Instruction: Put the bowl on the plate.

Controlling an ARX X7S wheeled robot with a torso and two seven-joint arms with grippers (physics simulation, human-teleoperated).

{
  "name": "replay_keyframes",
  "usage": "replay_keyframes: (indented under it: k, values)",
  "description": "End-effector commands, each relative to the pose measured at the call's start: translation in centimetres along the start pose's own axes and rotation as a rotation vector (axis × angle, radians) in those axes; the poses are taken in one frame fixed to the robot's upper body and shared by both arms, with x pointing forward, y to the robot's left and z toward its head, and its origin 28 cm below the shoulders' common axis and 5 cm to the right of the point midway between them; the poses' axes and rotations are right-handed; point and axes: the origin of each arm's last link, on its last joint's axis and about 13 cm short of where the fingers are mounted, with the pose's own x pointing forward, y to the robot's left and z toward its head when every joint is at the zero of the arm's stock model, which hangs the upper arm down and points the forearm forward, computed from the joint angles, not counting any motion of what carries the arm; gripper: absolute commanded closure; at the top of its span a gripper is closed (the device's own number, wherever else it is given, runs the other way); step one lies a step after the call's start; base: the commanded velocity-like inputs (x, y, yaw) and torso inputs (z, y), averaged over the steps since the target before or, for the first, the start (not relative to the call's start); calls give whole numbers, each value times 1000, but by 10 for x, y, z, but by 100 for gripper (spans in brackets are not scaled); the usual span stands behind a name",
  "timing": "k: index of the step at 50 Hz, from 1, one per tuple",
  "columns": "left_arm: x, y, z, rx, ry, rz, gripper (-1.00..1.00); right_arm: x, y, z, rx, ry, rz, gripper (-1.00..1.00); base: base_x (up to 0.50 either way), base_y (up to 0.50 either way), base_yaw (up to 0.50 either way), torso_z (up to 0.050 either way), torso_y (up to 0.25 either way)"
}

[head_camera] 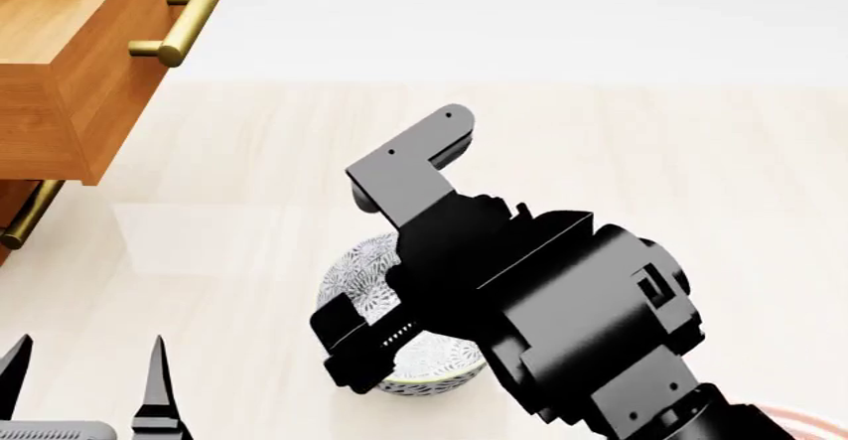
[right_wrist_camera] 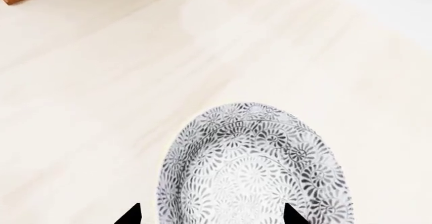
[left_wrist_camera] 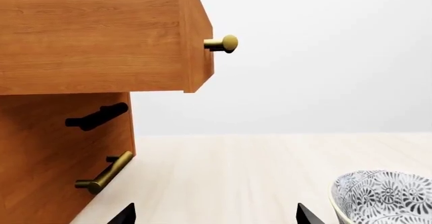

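The bowl (right_wrist_camera: 253, 168), white with a dense grey floral pattern, stands upright on the pale wooden surface. My right gripper (right_wrist_camera: 212, 216) is open just above it, one fingertip outside the rim and the other over the inside. In the head view my right arm (head_camera: 557, 301) covers most of the bowl (head_camera: 360, 273). My left gripper (head_camera: 86, 370) is open and empty to the left of the bowl, which shows in the corner of the left wrist view (left_wrist_camera: 381, 196). A thin reddish arc at the head view's lower right corner looks like the plate (head_camera: 811, 418); the rest is out of view.
A wooden cabinet (left_wrist_camera: 40, 148) stands at the left, its top drawer (head_camera: 79, 53) pulled out with a brass bar handle (head_camera: 179, 23). Lower brass handles (left_wrist_camera: 104, 172) stick out beneath it. The pale surface (head_camera: 636, 162) runs back to a white wall.
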Motion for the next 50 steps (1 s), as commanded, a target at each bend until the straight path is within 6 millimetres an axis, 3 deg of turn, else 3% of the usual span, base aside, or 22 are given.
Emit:
replay_keyframes:
  k: [1,37,50]
  values:
    - [0,0,0,-1,0,-1,-100,8,4,2,-31,30,12,-100,0,0,0,0,0]
    - [1,-1,0,2,1,-4,-100,28,9,15,-69,36,67,-100,0,0,0,0,0]
    - [1,-1,0,1,-2,-4,-100,48,13,8,-68,78,104,-100,0,0,0,0,0]
